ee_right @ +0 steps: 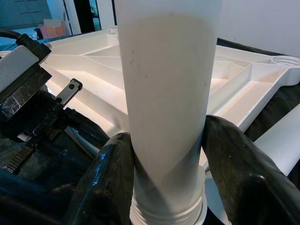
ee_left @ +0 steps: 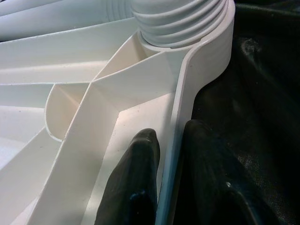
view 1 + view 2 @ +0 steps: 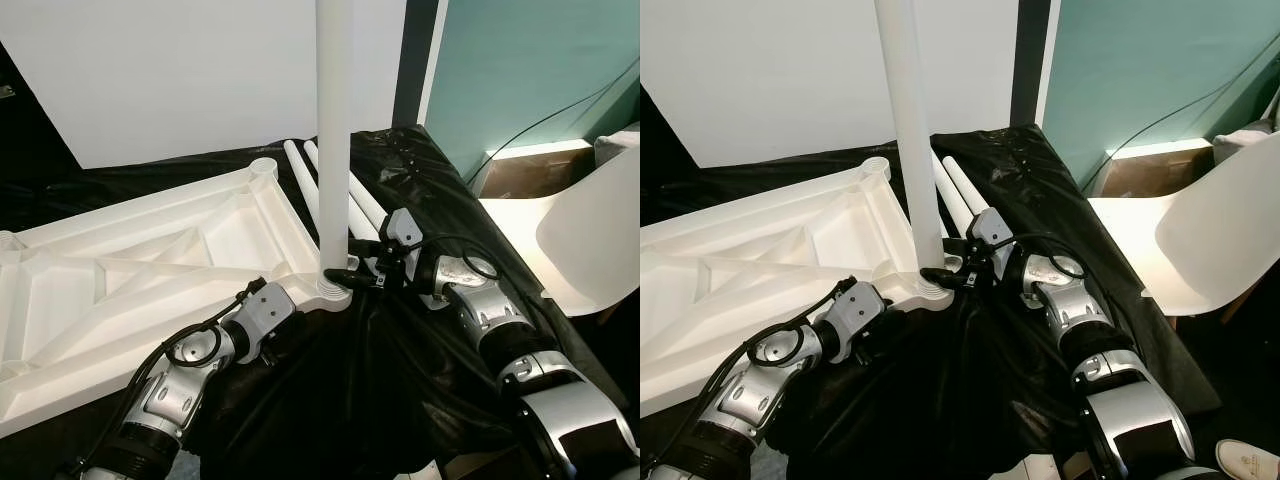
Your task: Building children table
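Black sheeting point(image 3: 400, 350) covers the surface, with a white wall behind; on it lies the white tabletop point(image 3: 150, 270), underside up, ribs showing; a white leg point(image 3: 333, 140) stands upright in its near corner socket; spare legs point(image 3: 330, 190) lie just behind; the right gripper point(image 1: 166, 154) has its fingers point(image 1: 110, 173) clenched around the leg's base; the left gripper point(image 2: 171, 154) pinches the tabletop's rim beside the socket.

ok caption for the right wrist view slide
Right tool clamps the upright white leg at its threaded base in the tabletop corner.
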